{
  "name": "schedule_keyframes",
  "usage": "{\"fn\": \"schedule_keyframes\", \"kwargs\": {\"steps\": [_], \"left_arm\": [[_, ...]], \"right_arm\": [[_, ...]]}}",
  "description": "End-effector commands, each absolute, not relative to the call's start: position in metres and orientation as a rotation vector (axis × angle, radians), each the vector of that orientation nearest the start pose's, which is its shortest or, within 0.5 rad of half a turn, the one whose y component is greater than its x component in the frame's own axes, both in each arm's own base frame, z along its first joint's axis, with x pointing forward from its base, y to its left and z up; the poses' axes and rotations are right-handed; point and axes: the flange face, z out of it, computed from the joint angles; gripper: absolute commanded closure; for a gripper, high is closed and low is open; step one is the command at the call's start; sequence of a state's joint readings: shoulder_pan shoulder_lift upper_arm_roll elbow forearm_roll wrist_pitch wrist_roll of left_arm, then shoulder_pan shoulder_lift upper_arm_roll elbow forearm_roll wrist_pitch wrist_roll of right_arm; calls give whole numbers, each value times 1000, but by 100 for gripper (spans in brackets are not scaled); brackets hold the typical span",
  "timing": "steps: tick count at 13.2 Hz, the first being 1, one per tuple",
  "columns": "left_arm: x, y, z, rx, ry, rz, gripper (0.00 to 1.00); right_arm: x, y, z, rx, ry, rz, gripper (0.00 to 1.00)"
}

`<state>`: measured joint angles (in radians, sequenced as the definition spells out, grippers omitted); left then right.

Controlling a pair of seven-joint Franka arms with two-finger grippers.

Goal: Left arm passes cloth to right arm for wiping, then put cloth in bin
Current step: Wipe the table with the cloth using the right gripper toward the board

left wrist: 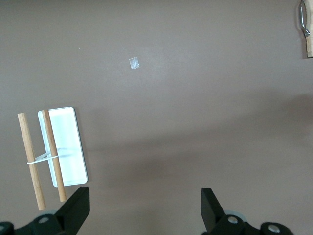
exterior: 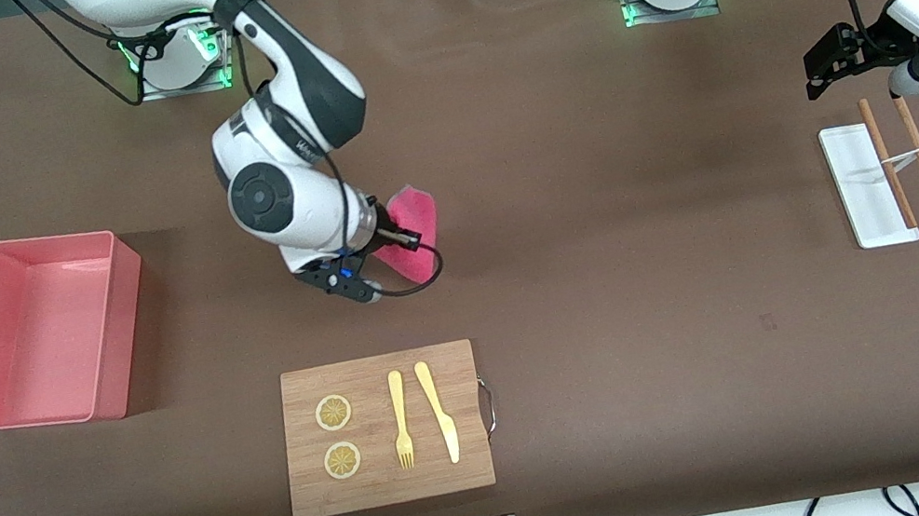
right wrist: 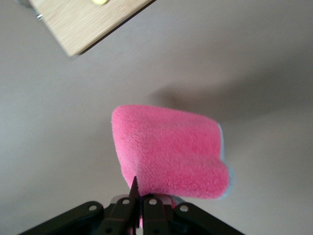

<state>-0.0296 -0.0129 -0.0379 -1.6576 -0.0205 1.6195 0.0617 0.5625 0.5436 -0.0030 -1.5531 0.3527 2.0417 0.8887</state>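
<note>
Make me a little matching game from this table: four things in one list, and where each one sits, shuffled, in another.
Things:
1. cloth
2. bin
3. fork
4. wooden sticks

Places:
A. on the cutting board
B. across the white tray
C. pinched in the right gripper
D. standing empty at the right arm's end of the table

Pairs: 1-C, 2-D, 3-A, 4-B

No text, label or number can be read anywhere (the arms' small markings stay illegible).
</note>
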Motion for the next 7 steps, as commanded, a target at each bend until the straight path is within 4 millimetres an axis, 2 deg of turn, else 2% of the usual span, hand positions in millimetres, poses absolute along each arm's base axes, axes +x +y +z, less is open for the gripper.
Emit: {"fn": "schedule_keyframes", "kwargs": {"steps": [1, 3, 7], "left_arm": [[549, -39, 601, -3137, 233, 41, 0], [548, -40, 601, -3136, 236, 43, 0], [549, -40, 602, -3137, 233, 39, 0]], "right_arm": [[570, 352, 287, -2873, 668, 431, 100], [566, 311, 260, -2891, 602, 435, 100], [578, 226, 240, -2906, 428, 443, 100]]}}
